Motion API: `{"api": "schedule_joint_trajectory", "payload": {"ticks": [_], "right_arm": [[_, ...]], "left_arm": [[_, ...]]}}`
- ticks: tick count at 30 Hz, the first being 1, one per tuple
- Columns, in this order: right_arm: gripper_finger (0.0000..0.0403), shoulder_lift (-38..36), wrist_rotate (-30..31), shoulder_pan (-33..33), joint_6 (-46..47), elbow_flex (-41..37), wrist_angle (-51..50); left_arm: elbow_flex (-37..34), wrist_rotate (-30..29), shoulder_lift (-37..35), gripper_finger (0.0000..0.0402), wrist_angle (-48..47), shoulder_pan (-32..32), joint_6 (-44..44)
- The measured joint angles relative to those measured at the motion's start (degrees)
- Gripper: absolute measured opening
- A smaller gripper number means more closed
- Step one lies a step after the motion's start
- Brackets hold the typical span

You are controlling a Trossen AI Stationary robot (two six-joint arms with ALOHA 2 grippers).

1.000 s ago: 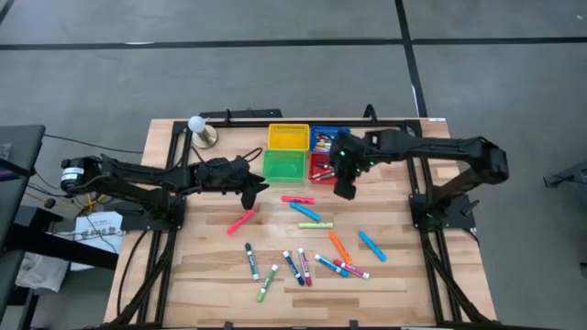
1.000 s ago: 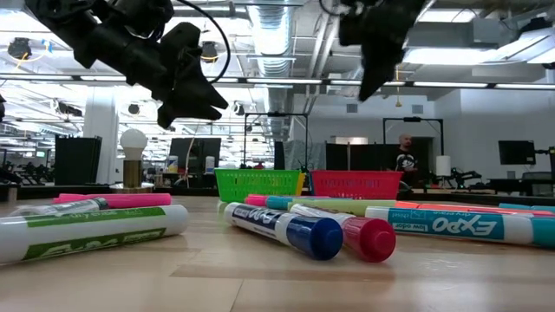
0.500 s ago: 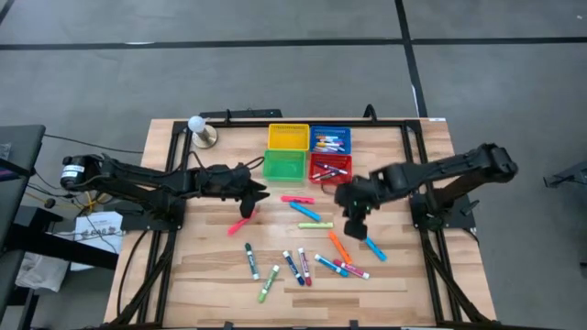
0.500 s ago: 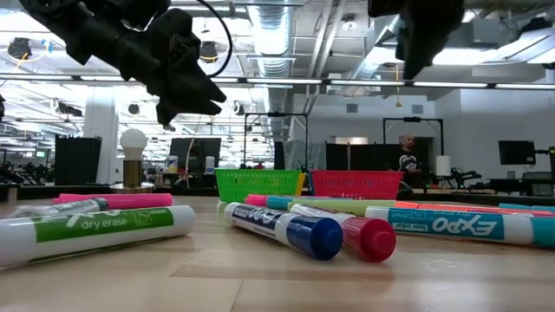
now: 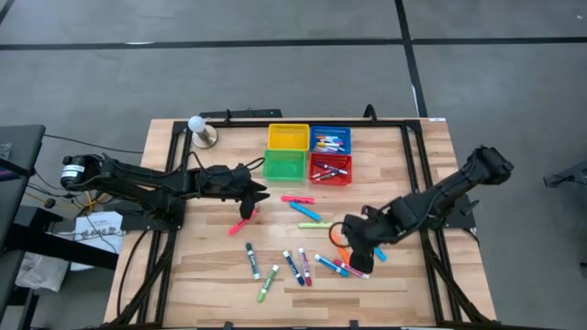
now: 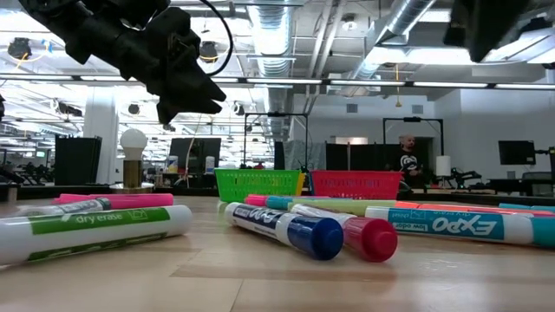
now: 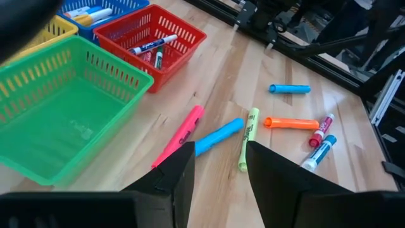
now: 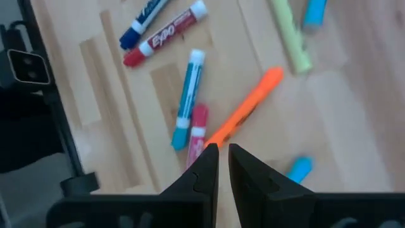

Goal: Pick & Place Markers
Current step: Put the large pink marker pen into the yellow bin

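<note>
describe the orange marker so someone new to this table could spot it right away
Start at the four coloured baskets at the table's far edge and find the red basket. Come straight toward the near edge, past the yellow-green marker, to where the right gripper hovers. The orange marker lies slanted there, the only orange one on the table.

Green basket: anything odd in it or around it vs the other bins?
The green basket is empty, while the red basket and blue basket hold markers. No contents show in the yellow basket. Nothing is spilled or tipped: the loose markers lie flat on the table, still unsorted.
</note>
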Motion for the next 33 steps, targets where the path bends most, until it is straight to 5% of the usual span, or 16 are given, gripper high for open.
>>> {"api": "schedule_joint_trajectory", "payload": {"ticks": [9,19,33], "right_arm": [[0.0061,6.22,-4.45,5.68,10.84,0.07,0.0],[0.014,14.88,-11.19,6.56,9.75,0.07,0.87],[0.0217,19.38,-9.21,7.4,8.01,0.07,3.61]], "left_arm": [[0.0,0.0,0.0,0.014,0.22,0.0,1.41],[0.0,0.0,0.0,0.014,0.44,0.0,1.41],[0.0,0.0,0.0,0.014,0.46,0.02,1.41]]}}
